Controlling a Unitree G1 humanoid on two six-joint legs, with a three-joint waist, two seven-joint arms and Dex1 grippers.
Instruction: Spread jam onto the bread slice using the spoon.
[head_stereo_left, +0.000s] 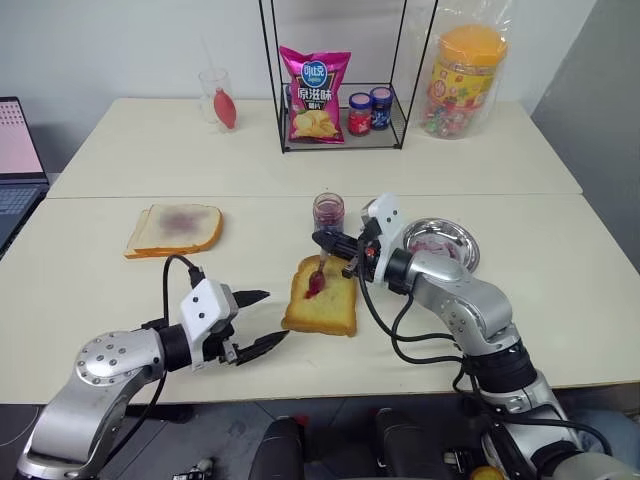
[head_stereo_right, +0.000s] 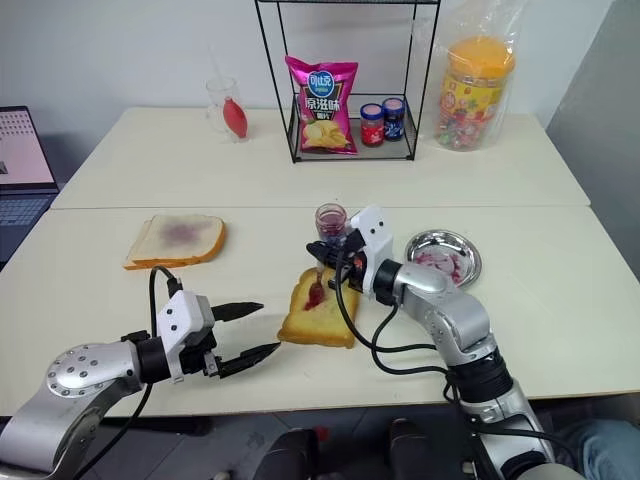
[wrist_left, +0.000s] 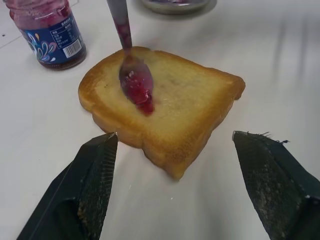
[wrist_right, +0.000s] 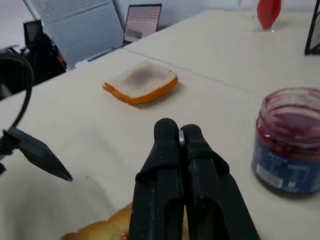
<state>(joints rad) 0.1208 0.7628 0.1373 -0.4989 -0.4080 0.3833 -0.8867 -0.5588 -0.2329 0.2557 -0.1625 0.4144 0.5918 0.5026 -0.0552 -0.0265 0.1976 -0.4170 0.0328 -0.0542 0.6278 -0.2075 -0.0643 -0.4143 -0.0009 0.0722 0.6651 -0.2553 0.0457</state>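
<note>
The right gripper (head_stereo_left: 326, 243) was clamped on the thin silver spoon (wrist_left: 131, 65), its jam-smeared bowl resting on the golden toasted bread slice (wrist_left: 185, 105) near the table's front edge. The left gripper (head_stereo_left: 258, 323), fingers apart, held nothing beside it

I work in what looks like an office or lab: two plain pale tables (head_stereo_left: 300, 150) pushed together, an open laptop (head_stereo_left: 15, 160) far to my left hand's side, a perforated partition panel (wrist_right: 82, 25) behind it.
</note>
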